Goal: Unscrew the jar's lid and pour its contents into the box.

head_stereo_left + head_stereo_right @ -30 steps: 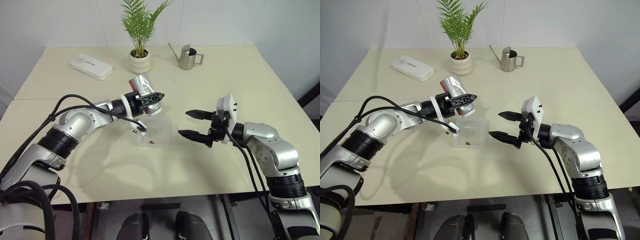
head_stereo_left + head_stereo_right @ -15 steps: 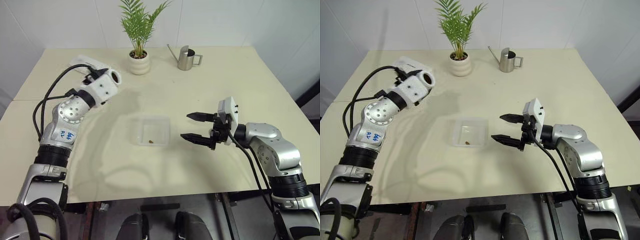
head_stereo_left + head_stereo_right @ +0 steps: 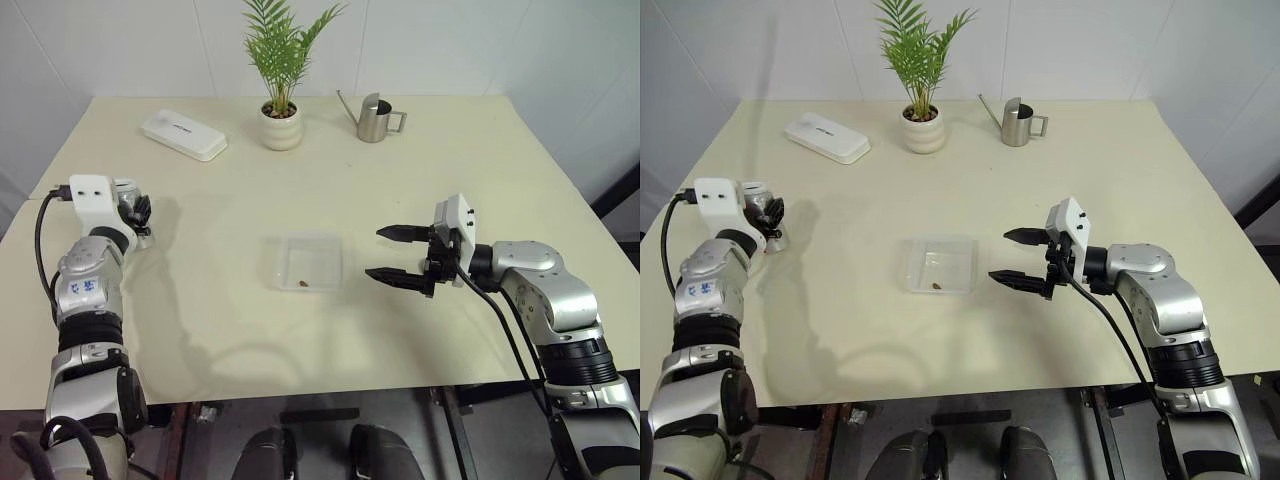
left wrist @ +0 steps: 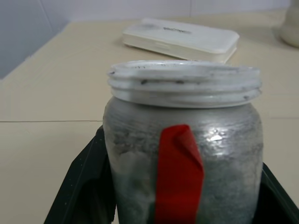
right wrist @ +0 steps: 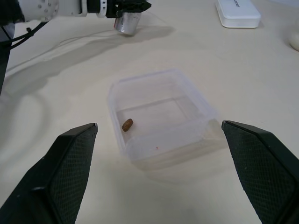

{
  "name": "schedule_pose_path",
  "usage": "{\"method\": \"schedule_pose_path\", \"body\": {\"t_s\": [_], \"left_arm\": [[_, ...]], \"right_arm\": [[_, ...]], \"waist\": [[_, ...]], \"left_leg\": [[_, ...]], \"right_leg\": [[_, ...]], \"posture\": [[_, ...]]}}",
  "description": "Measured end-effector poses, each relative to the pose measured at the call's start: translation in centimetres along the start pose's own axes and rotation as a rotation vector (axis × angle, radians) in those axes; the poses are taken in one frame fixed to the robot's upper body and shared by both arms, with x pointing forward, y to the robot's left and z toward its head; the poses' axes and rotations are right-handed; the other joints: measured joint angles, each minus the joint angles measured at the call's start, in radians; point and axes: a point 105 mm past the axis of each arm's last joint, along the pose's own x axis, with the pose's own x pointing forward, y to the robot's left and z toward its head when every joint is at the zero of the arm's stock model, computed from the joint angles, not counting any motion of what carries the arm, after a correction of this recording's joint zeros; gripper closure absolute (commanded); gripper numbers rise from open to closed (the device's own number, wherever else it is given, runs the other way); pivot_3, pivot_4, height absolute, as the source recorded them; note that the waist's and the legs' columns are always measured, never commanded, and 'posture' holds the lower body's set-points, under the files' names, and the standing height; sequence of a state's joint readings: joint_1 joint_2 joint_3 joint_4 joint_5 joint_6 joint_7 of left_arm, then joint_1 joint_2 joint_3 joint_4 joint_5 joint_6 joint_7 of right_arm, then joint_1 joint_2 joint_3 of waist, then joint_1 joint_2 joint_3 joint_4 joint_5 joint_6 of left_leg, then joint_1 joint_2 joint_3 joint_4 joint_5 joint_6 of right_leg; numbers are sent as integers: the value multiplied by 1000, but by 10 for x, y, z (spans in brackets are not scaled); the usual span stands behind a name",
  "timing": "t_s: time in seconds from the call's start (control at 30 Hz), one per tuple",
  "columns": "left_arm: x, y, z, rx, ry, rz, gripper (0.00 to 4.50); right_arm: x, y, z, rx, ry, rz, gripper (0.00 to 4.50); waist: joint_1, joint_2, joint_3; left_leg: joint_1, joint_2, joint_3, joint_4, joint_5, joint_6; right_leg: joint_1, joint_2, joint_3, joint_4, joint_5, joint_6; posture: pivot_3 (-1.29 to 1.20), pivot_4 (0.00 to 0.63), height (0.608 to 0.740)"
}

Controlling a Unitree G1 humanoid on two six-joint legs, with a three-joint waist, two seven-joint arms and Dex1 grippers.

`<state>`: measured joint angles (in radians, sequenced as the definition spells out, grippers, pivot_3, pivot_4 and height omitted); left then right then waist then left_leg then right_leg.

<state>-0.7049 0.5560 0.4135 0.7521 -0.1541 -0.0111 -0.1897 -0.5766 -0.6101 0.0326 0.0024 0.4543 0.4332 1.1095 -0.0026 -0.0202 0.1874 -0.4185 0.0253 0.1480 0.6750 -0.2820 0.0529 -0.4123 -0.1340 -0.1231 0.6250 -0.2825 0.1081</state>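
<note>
Silvery jar [image 4: 184, 154] now upright, leftward

A plain robot test room or lab: one cream table [image 3: 480, 150] stands against bare white walls [image 3: 130, 45]. By its far edge sit a potted palm [image 3: 280, 100], a steel watering can [image 3: 375, 117] and a flat white case [image 3: 183, 134], like staged props.

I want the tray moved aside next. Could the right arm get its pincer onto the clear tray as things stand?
Probably yes. The right pincer hangs open just beside the clear tray, pointing at it, with bare table between them. The left pincer holds the jar far off at the other side.
</note>
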Motion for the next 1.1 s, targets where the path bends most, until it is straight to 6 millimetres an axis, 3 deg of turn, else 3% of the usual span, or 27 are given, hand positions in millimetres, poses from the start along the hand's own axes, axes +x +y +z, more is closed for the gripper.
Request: {"method": "schedule_pose_path", "body": {"t_s": [0.03, 0.27, 0.53, 0.7, 0.83, 1.1], "left_arm": [[-3, 0, -2, -18, -21, -7, 2263], [-16, 8, -15, -93, -56, -2, 68], [-31, 14, -19, -91, -70, -18, 25], [-61, 22, -22, 28, -44, -93, 25], [-80, 34, -12, 114, -22, -119, 25], [-138, 30, -50, 322, 169, -354, 25]], "right_arm": [[0, 0, 0, 0, 0, -2, 23], [2, 0, 1, -2, -6, -5, 0], [2, 1, 2, -4, -8, -3, 0], [3, 4, 4, -13, -12, 7, 0], [3, 6, 3, 4, -8, 14, 0], [-3, 9, 0, 6, 19, 33, 0]], "waist": [[0, 0, 0], [-2, 0, 0], [-3, 0, 0], [-13, 0, 0], [-22, 0, 0], [-27, 0, 0]], "left_leg": [[0, 0, 0, 0, 0, 0], [0, 0, 0, 0, 0, 0], [0, 1, 0, -1, -1, -1], [3, 1, 1, -5, -1, -2], [7, 0, 2, -9, -2, -2], [10, 0, 5, -11, -8, -8]], "right_leg": [[0, 0, 0, 0, 0, 0], [0, 0, 0, 0, 0, 0], [0, -2, 1, -1, 0, 0], [0, -5, 0, -2, 0, -1], [2, -8, 0, -3, 0, -1], [2, -15, -5, -5, -1, -5]], "posture": [[0, 150, 740], [0, 150, 740], [0, 150, 740], [0, 150, 740], [0, 150, 740], [0, 150, 740]]}}
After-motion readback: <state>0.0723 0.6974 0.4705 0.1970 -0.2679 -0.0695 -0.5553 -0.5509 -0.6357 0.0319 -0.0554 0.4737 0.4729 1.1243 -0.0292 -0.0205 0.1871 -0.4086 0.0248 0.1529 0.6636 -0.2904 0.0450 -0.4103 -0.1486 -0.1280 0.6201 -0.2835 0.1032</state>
